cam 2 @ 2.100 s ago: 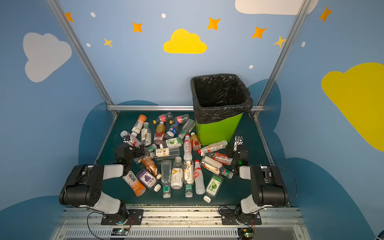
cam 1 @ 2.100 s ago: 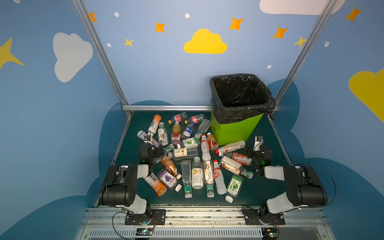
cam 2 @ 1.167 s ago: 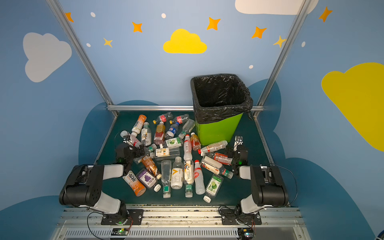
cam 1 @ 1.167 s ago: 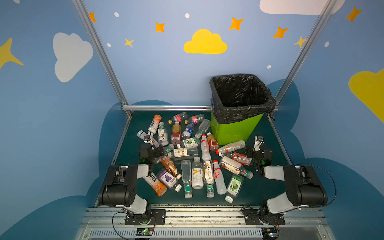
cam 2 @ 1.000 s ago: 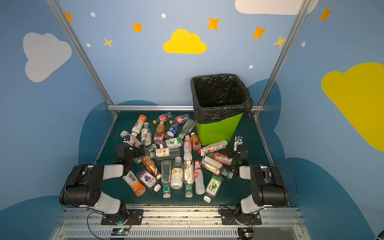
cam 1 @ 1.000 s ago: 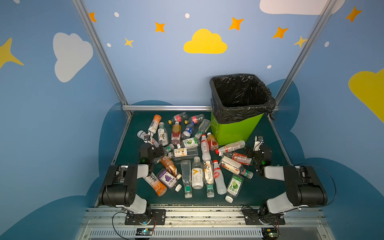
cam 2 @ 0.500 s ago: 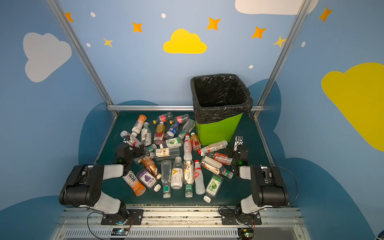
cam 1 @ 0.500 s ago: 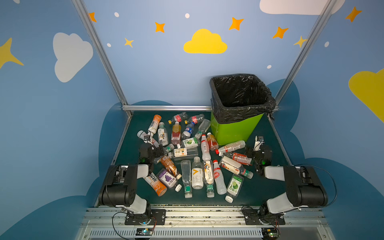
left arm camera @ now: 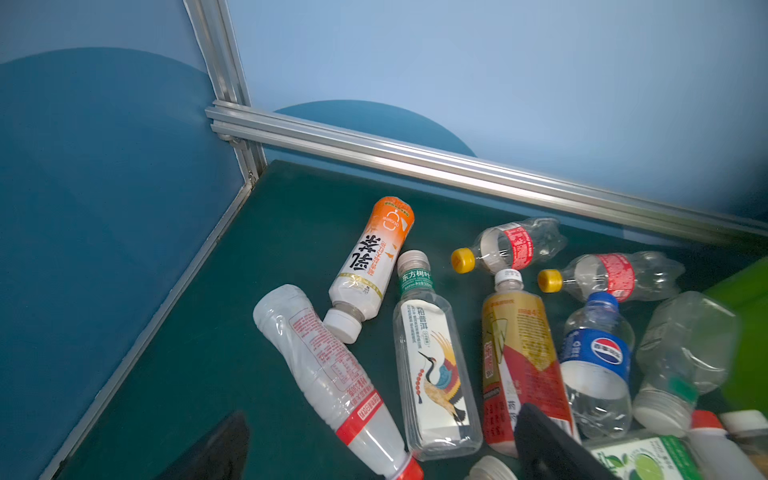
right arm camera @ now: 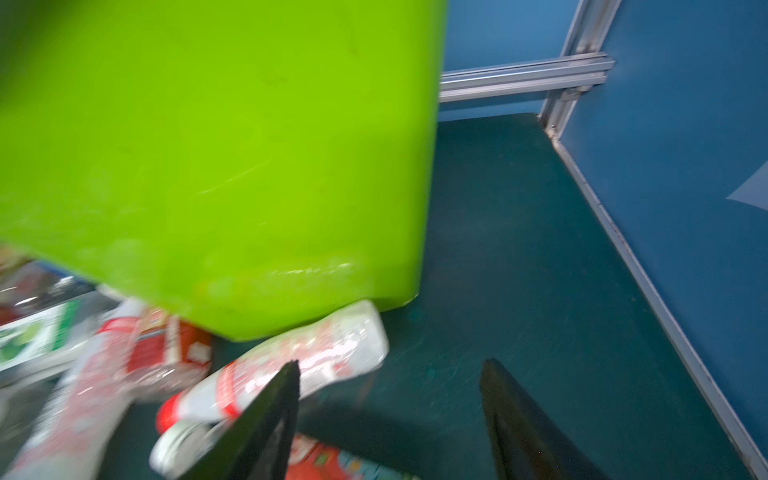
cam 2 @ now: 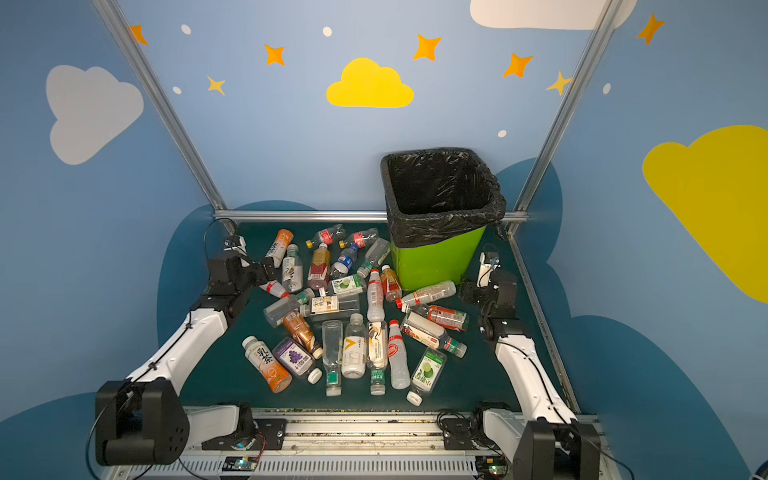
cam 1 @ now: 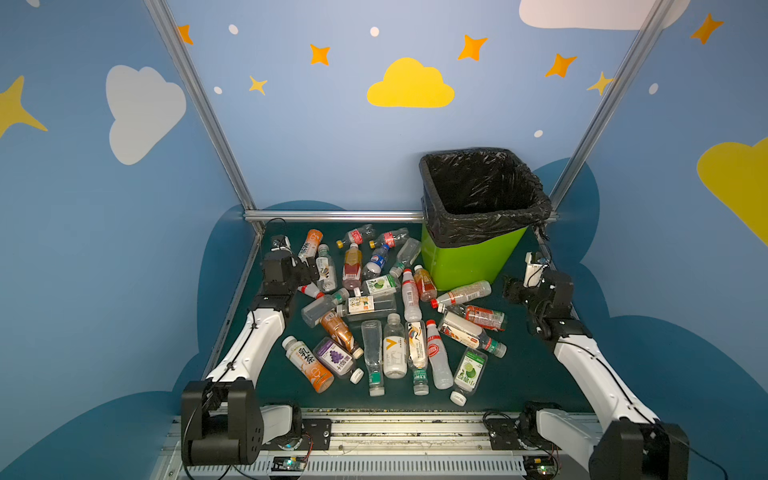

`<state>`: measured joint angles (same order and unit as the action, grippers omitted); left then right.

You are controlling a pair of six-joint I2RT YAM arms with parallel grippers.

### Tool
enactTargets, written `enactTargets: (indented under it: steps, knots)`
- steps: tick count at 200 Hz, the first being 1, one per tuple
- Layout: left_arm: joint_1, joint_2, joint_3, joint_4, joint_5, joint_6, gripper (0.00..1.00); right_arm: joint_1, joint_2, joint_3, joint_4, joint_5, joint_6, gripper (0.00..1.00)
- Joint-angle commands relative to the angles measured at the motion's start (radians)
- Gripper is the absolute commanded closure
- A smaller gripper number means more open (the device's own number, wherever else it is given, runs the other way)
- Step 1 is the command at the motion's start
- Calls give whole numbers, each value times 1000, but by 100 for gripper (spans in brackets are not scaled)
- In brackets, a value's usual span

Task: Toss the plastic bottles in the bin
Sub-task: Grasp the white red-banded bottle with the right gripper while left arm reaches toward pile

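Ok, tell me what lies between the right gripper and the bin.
One milky red-capped bottle, lying at the bin's base; otherwise bare mat. The right wrist view shows it.

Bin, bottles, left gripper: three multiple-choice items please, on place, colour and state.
1. The lime-green bin stands at: A) the back right of the table; B) the front left; C) the front centre.
2. Caps of the two clear red-labelled bottles by the back rail: A) green; B) yellow; C) blue.
3. The left gripper is: A) shut on a bottle; B) shut, empty; C) open.
1 A: it sits by the right rear corner. 2 B: both caps show yellow. 3 C: its fingers stand wide apart.
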<state>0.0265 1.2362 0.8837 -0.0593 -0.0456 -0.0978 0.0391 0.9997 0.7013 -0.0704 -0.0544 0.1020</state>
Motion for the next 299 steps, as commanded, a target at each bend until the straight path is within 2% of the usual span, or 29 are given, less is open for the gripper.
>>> enactTargets:
  steps: [1, 28, 42, 54, 88, 101, 123, 146, 169, 192, 206, 232, 280, 299]
  knots:
    - [5, -27, 74, -300, 74, -73, 2, 31, -71, 72, -302, -94, 77, 32]
    - [3, -39, 168, -509, 141, -161, 3, 136, -78, 207, -528, -106, 134, 31]
    - [4, -55, 173, -539, 215, -190, 4, 235, -44, 275, -630, -90, 174, 32]
    - [0, -68, 167, -558, 238, -253, 9, 343, -4, 323, -704, -46, 212, 31]
    - [-20, -90, 140, -629, 238, -397, 15, 650, 137, 421, -844, 132, 361, 32]
    - [-43, -122, 106, -618, 225, -427, 16, 721, 187, 436, -873, 134, 409, 34]
    - [-109, -174, 78, -640, 117, -484, 15, 801, 255, 438, -910, 109, 468, 40]
    - [-166, -206, 87, -702, 52, -522, 15, 839, 291, 431, -948, 84, 512, 40]
    - [-181, -233, 75, -731, 56, -548, 18, 845, 287, 389, -946, 93, 545, 39]
    - [-197, -258, 59, -745, 67, -588, 18, 836, 278, 372, -952, 180, 554, 38]
    - [-204, -272, 52, -749, 74, -599, 19, 817, 282, 375, -956, 222, 481, 36]
    - [-209, -279, 58, -784, 90, -591, 20, 801, 296, 389, -968, 94, 384, 36]
    - [-214, -315, 33, -805, 90, -612, 18, 823, 310, 335, -877, 13, 478, 39]
    - [-218, -326, 28, -815, 98, -616, 19, 825, 344, 336, -872, 23, 496, 39]
